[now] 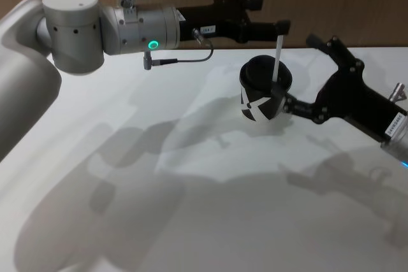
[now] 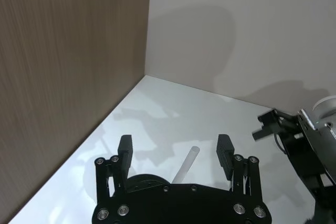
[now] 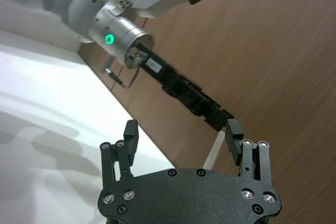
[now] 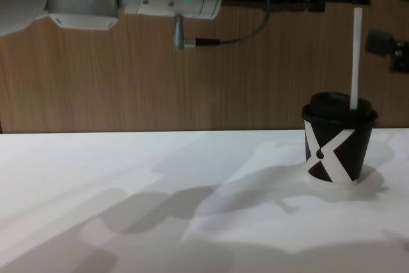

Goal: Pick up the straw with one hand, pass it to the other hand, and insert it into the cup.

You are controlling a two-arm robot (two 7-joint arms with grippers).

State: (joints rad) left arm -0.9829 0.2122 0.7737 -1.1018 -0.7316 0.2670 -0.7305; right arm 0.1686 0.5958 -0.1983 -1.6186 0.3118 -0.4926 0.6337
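Now the left gripper (image 1: 271, 16) hangs spread above the straw (image 1: 277, 59) in the cup (image 1: 263, 97); right gripper (image 1: 299, 74) beside it, unclenched.

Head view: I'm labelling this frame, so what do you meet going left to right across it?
Left arm's silver joint → green ring → left gripper, jaws open → cup with the straw standing in its lid → right gripper, jaws open.

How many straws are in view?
1. The straw stands upright in the lid of the cup, between the open fingers of the left end effector. None lies on the table.
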